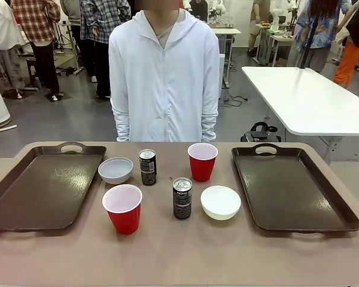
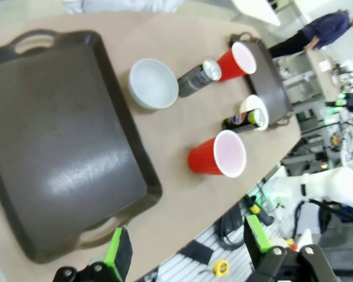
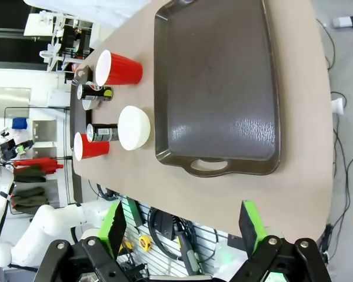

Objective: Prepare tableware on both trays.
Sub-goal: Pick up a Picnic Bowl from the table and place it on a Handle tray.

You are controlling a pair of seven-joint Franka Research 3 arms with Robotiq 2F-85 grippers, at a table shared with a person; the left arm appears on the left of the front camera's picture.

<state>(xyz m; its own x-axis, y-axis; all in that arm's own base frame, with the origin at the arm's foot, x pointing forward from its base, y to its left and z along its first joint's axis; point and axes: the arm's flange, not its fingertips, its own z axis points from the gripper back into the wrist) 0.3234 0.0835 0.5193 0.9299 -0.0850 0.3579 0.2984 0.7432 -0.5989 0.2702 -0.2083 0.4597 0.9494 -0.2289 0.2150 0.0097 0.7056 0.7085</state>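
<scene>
Two dark brown trays lie empty, one at the left (image 1: 42, 185) and one at the right (image 1: 293, 188). Between them on the table stand two red cups (image 1: 122, 208) (image 1: 202, 161), two dark cans (image 1: 147, 167) (image 1: 182, 198) and two white bowls (image 1: 115, 170) (image 1: 220, 201). My left gripper (image 2: 187, 244) hangs open above the table's near edge, beside the left tray (image 2: 53, 147), with the near cup (image 2: 217, 155) ahead. My right gripper (image 3: 182, 229) is open too, off the near edge by the right tray (image 3: 217, 88); a bowl (image 3: 134, 127) sits beside that tray.
A person in a white hooded jacket (image 1: 163, 78) stands at the far side of the table, arms down. A white table (image 1: 305, 95) stands behind at the right. Bare tabletop (image 1: 179, 251) runs along the near edge.
</scene>
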